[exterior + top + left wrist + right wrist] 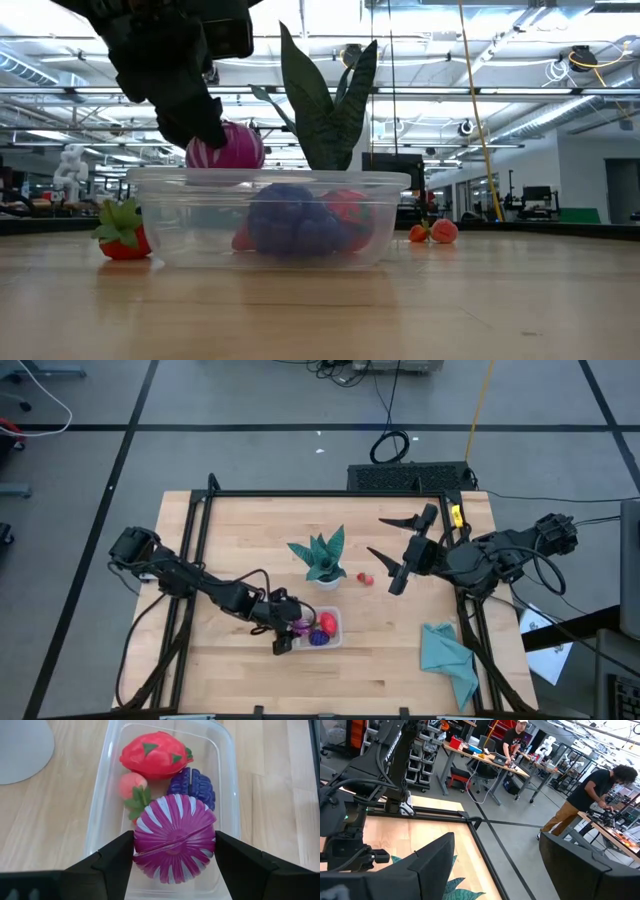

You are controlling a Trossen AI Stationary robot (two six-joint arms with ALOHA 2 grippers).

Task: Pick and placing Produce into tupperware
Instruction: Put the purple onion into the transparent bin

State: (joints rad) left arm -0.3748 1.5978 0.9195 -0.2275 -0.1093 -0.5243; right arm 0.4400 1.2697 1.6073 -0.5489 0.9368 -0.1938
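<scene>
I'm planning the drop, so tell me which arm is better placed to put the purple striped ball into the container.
Left. The left gripper already holds the purple striped ball directly above the tupperware. The right gripper hangs open across the table, past the plant, holding nothing.

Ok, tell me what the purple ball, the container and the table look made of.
Purple ball, held by the left gripper: probably moulded plastic, smooth with a slight sheen, painted white stripes and a seam across it.
Container: clear, thin plastic; the fruit inside and the table show through its walls.
Table: light wood, matte, with visible grain and plank joins.
</scene>
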